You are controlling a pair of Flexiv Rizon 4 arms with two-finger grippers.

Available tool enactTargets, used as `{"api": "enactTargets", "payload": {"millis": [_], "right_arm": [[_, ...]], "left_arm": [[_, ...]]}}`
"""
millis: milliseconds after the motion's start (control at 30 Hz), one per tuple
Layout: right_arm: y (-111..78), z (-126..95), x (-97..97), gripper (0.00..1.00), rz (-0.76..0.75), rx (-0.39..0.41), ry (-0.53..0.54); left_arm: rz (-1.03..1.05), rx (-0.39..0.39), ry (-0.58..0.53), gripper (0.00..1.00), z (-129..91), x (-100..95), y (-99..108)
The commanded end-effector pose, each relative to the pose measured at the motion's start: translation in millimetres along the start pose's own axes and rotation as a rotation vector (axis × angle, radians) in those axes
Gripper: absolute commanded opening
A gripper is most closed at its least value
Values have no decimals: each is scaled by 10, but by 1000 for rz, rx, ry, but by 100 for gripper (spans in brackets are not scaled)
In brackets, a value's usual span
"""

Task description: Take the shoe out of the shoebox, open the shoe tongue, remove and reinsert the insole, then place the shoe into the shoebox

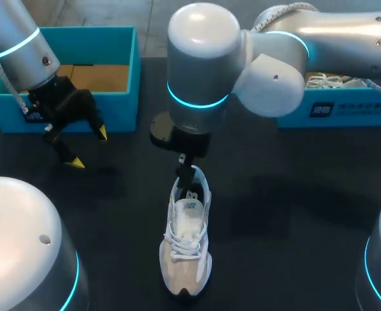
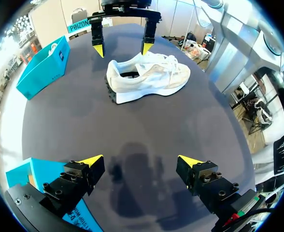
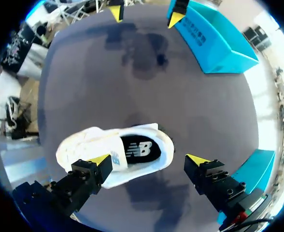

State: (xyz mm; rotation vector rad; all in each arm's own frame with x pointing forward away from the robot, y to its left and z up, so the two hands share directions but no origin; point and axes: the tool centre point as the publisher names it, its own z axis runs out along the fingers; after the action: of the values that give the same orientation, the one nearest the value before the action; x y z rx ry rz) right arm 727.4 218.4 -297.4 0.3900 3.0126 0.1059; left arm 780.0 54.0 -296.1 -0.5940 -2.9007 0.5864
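The shoe (image 1: 186,243) lies on the worktop (image 1: 294,214). The right fingers (image 3: 99,161) hang wide open over its heel, empty; the left fingers (image 2: 90,162) are open, empty too. A crooked grab could tip the shoe or miss the insole (image 3: 139,149).

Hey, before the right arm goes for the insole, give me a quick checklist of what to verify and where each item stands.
1. Shoe out of the shoebox, upright on the table: ok.
2. Right end effector open over the heel end: ok.
3. Left end effector open, away from the shoe: ok.
4. Insole lying inside the shoe: ok.
5. Tongue pulled open enough: cannot tell.
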Motion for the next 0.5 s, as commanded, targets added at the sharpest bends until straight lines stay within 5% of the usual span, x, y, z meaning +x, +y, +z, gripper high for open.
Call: {"api": "enactTargets", "payload": {"millis": [33,500], "right_arm": [[90,69,-88,100,-18,12,10],[147,333,-236,100,-98,7,8]], "left_arm": [[0,-3,-1,100,1,6,-2],[0,-3,-1,100,1,6,-2]]}}
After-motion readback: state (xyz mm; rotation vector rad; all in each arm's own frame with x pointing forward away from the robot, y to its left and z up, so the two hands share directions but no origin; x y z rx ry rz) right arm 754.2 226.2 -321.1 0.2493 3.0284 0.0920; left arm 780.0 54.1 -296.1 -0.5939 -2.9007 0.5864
